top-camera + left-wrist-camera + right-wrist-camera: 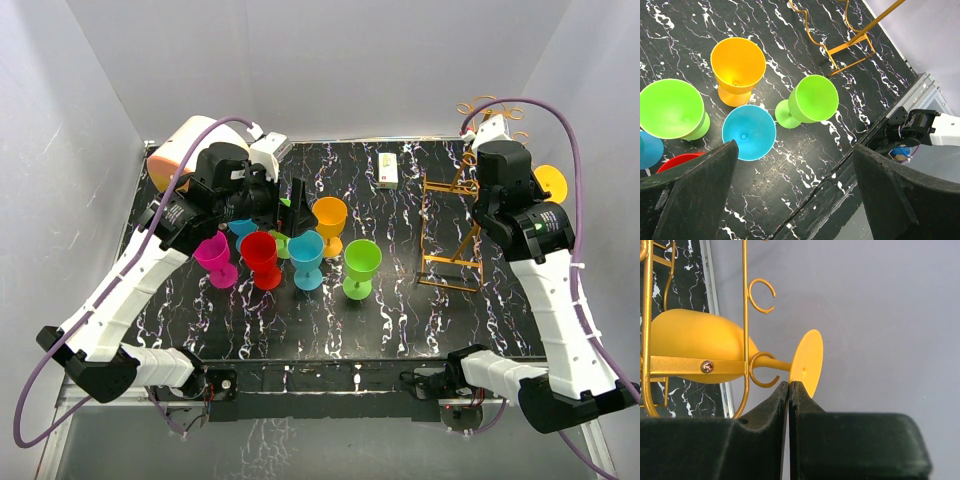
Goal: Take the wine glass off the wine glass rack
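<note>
The yellow wine glass (pixel 695 345) hangs sideways in the orange-gold wire wine glass rack (pixel 745 300), its stem in a curled loop and its round foot (pixel 807 360) outside the frame. My right gripper (pixel 790 384) is shut, fingertips pressed together right at the foot's lower edge; the foot's edge seems to sit pinched between them. From above, the glass (pixel 550 183) shows beside the right wrist at the rack (pixel 450 225). My left gripper (pixel 795 150) hangs wide open and holds nothing, above the table near the coloured cups.
Several plastic goblets stand mid-table: orange (pixel 329 215), green (pixel 361 262), blue (pixel 306 252), red (pixel 260 255), magenta (pixel 213 255). A small white box (pixel 388 170) lies at the back. A cream-and-orange drum (pixel 180 150) sits at the back left corner. Walls close in behind the rack.
</note>
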